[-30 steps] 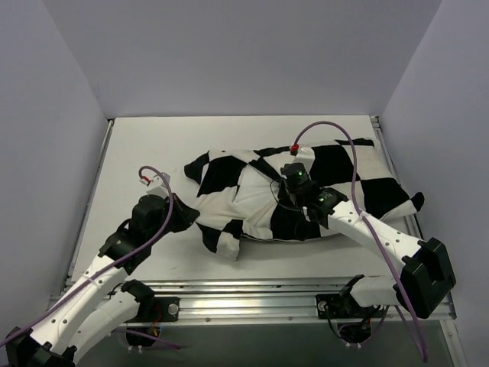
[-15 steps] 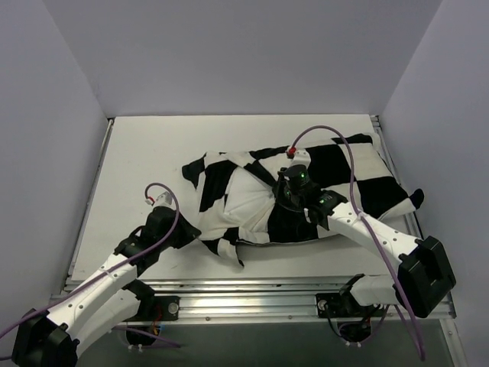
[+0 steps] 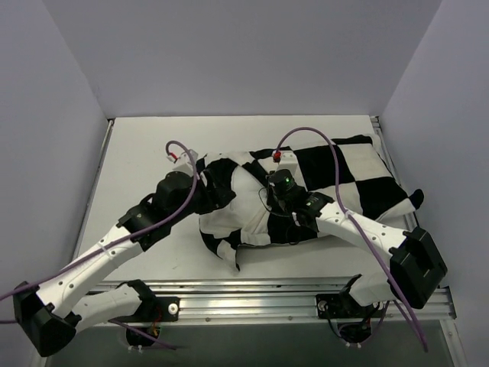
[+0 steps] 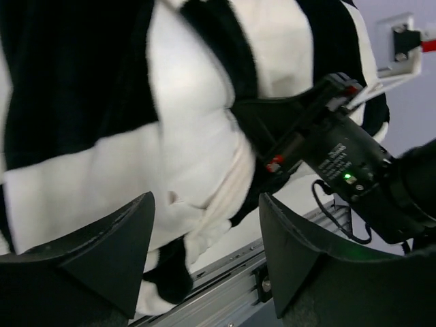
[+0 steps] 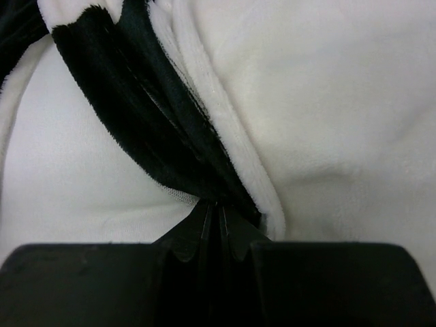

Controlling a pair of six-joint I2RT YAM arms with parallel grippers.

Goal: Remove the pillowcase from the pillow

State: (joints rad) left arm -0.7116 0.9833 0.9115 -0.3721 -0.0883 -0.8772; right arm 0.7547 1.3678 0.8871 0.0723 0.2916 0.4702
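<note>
The black and white checkered pillowcase [image 3: 344,180] lies across the right half of the table, bunched and rumpled at its left end [image 3: 229,222]. The pillow is hidden inside it; I cannot tell whether the white bulge [image 3: 241,206] is pillow or lining. My right gripper [image 3: 267,200] sits on the middle of the case, shut on a black fold of pillowcase [image 5: 170,136] at its fingertips [image 5: 214,204]. My left gripper [image 3: 216,191] hovers at the case's left end. Its fingers [image 4: 102,245] stand wide open, nothing between them [image 4: 206,204], with the rumpled fabric [image 4: 184,136] beyond.
An aluminium rail [image 3: 252,294] runs along the near table edge, just below the case's hanging corner [image 4: 160,279]. Bare white tabletop [image 3: 145,153] lies left of and behind the case. Grey walls close in the left, back and right. Purple cables loop over both wrists.
My left gripper has opened and moved away from the near left up to the case's left end. The right gripper stays shut, shifted slightly left.
</note>
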